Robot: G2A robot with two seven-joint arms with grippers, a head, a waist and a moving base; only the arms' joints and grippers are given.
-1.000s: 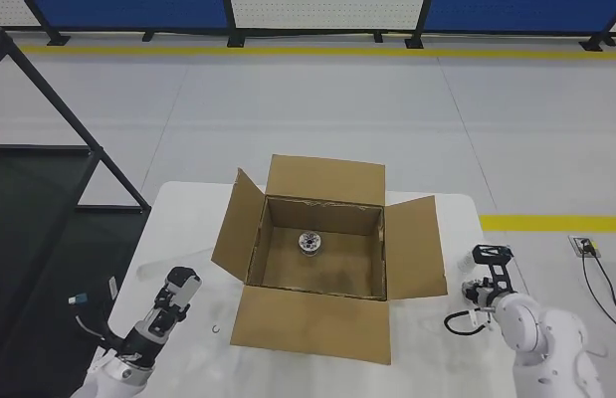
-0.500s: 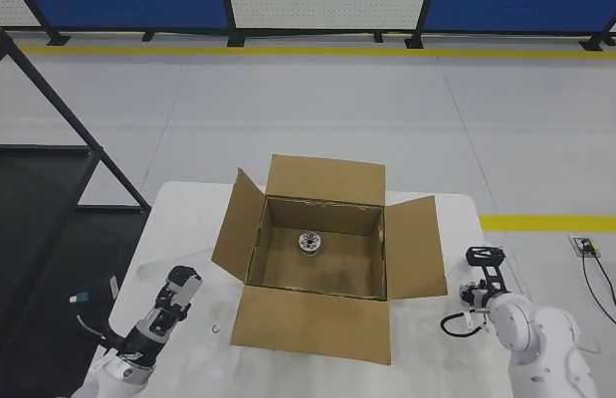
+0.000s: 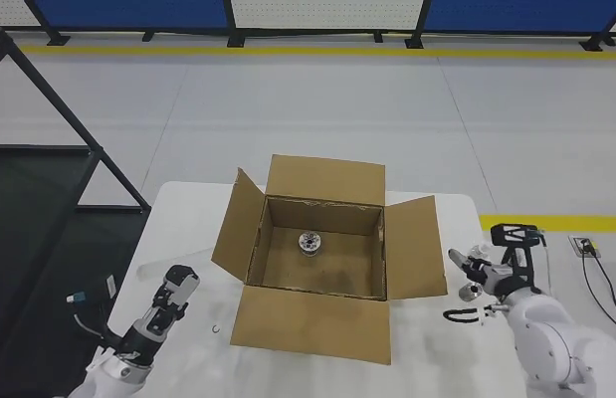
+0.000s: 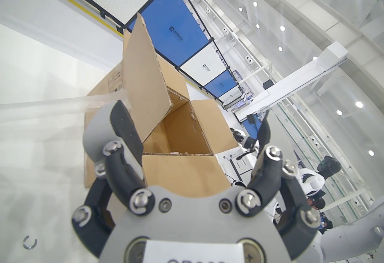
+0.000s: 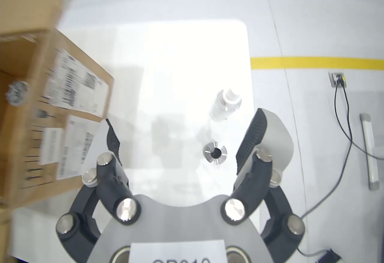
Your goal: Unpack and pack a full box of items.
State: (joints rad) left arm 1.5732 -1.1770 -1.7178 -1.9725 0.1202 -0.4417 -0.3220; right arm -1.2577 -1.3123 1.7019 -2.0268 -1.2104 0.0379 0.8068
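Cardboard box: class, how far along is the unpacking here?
Done: the box has its flaps open, and a white fitting and a metal collet lie on the table beside it. In hand: nothing; the right gripper is open near the collet, the left gripper open too. Left: one metal part sits in the box; repacking comes after.

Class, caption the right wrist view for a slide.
Open right gripper near a metal collet and white fitting beside the box.
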